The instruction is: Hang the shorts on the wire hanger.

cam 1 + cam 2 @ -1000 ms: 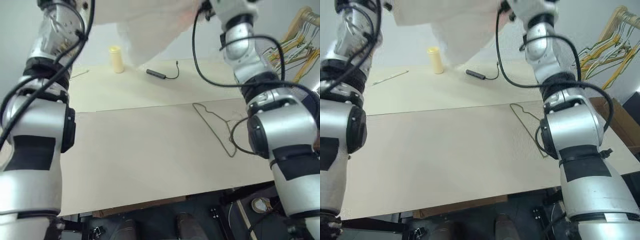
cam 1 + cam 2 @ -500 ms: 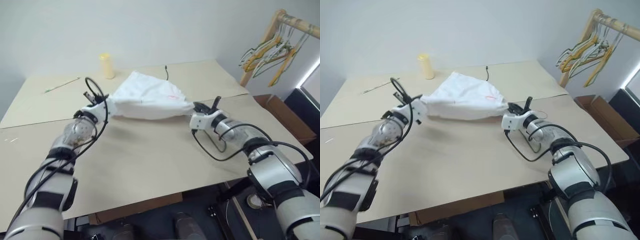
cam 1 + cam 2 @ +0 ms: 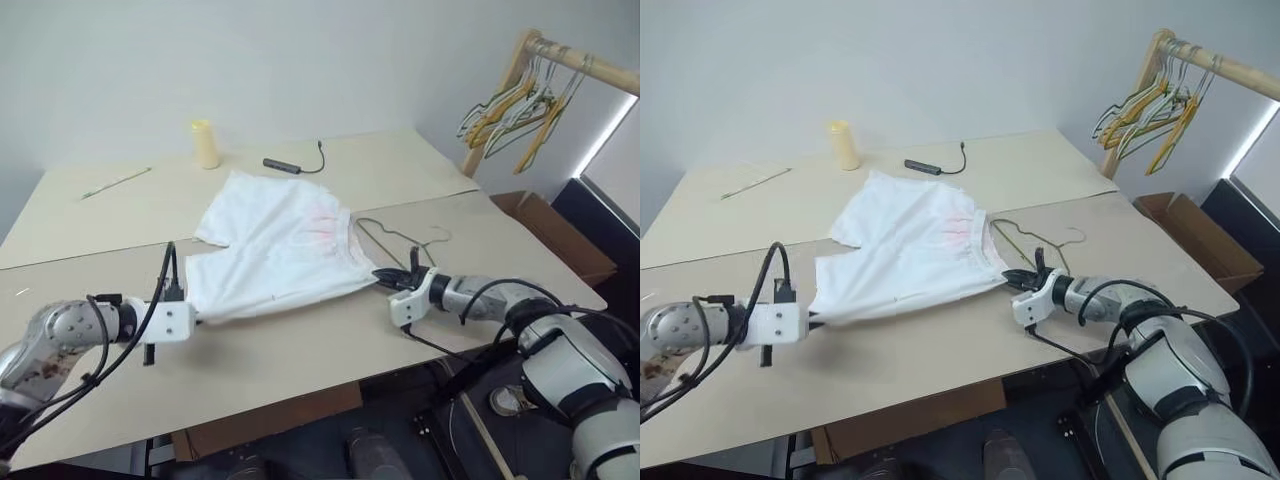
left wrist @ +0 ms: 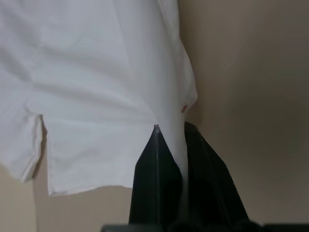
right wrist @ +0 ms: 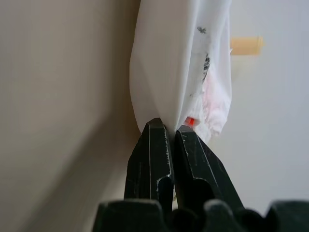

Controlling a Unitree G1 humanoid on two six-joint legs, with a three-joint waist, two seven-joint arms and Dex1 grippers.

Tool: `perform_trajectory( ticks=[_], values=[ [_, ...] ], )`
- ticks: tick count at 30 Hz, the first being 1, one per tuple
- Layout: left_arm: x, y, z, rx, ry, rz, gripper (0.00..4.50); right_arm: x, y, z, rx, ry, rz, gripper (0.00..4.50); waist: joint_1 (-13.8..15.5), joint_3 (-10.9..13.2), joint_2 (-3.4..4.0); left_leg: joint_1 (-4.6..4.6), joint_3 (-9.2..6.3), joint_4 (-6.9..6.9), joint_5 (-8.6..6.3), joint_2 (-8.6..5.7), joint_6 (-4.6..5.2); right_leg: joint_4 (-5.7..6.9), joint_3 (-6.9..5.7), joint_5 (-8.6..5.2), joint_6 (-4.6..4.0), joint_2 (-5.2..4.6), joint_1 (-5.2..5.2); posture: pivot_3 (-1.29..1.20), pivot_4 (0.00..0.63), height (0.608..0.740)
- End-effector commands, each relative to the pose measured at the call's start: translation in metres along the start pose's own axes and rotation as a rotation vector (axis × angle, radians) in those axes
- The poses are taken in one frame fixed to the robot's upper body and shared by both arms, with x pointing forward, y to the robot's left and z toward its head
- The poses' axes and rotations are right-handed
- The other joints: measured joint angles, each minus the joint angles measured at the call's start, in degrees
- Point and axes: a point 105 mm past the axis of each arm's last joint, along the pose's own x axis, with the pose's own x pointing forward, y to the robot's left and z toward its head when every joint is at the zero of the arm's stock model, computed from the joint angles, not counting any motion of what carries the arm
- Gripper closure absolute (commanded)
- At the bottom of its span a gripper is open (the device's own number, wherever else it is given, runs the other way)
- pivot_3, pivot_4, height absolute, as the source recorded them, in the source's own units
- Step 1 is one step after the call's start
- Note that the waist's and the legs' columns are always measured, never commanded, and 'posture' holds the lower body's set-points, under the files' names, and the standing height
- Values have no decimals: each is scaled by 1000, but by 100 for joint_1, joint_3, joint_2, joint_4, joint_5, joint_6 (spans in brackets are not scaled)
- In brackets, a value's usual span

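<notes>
While both tools [image 3: 198, 318] [image 3: 383, 282] pinch the shorts [image 3: 275, 250], wrist-view close-ups of clamped fabric.

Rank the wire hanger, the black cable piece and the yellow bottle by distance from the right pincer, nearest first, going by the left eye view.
1. Wire hanger: on the table just beyond the right pincer.
2. Black cable piece: farther back, past the shorts.
3. Yellow bottle: farthest, at the table's back edge, toward the left.
</notes>
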Motion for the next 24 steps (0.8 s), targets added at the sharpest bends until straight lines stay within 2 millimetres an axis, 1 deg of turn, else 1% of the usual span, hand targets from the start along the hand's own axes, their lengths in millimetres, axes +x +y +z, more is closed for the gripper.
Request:
perform_trajectory(
  ticks=[1,4,7,10,13,17,20,24],
  values=[
    [-15,-3,12,11,8,-9,4500,-14,-13,-5,11,6,-60,4485,20,0,-1,0,0,0,0,1,0,0,0,0,-1,1,0,-110,39,740],
    [-21,-17,18,-17,8,-37,4500,-26,-17,7,34,-58,-89,4485,68,2,-3,4,0,0,0,0,0,0,1,-2,-3,3,1,-108,48,740],
    [-26,-27,19,-33,14,-52,4500,-37,-16,16,58,-96,-82,4485,113,4,-5,6,2,-2,-5,2,4,-1,2,-12,-3,3,3,-105,55,740],
    [-31,-40,23,-62,5,-94,4500,-49,-9,31,72,-148,-32,4485,156,11,-8,8,5,-2,-6,4,4,-2,2,-18,-5,3,5,-105,67,740],
    [-36,-52,25,-94,-1,-121,4500,-57,-4,47,110,-181,-4,4485,216,20,-12,15,11,-2,-12,8,5,-1,3,-36,-10,2,6,-106,75,740],
    [-43,-70,31,-119,-26,-184,4500,-66,1,63,127,-207,40,4485,283,36,-11,21,22,-3,-16,13,5,1,8,-62,-44,4,5,-104,82,740],
    [-44,-76,35,-138,-41,-198,4500,-73,7,73,134,-226,78,4485,385,48,-9,27,29,-3,-17,13,4,0,9,-81,-26,1,6,-103,86,740],
    [-42,-79,36,-144,-36,-197,4500,-78,9,82,152,-237,106,4485,491,54,-14,31,36,-3,-18,15,3,0,7,-88,-21,-1,5,-103,86,740]
  ],
)
